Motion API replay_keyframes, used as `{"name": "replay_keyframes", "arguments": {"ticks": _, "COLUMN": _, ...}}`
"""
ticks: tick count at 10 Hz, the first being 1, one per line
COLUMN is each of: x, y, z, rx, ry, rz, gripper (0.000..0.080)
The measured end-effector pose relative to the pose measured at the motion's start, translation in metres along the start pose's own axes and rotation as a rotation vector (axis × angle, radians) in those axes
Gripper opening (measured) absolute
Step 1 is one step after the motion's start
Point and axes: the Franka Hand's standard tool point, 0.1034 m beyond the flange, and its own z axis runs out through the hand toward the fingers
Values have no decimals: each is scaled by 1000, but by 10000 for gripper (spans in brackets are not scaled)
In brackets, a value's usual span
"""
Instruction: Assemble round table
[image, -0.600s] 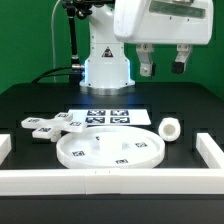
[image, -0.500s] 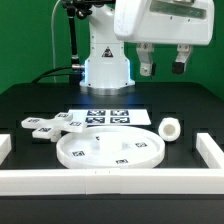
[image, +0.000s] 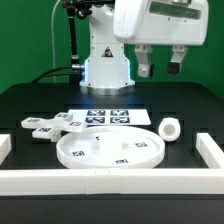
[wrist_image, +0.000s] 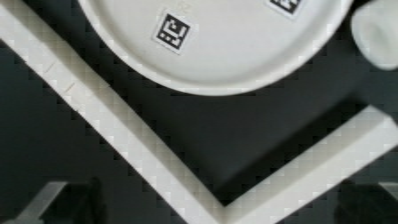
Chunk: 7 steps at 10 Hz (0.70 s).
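- The white rimmed round disc (image: 110, 150) carries black-and-white square tags (wrist_image: 173, 30) and lies flat on the dark desk (image: 30, 100).
- The short leg (image: 170, 129) lies near the disc, on the exterior view's right.
- The hand (image: 162, 65) hangs high above, with its fingers wide apart.

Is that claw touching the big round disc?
Apart. The exterior view shows the gripper hanging high above the disc, with background between them.
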Motion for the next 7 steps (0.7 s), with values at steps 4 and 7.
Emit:
{"name": "replay_keyframes", "arguments": {"ticks": 4, "x": -45, "y": 7, "z": 49, "rx": 69, "ry": 11, "rz": -149, "gripper": 650}}
{"name": "replay_keyframes", "arguments": {"ticks": 7, "x": -43, "y": 7, "z": 50, "rx": 71, "ry": 11, "rz": -144, "gripper": 650}}
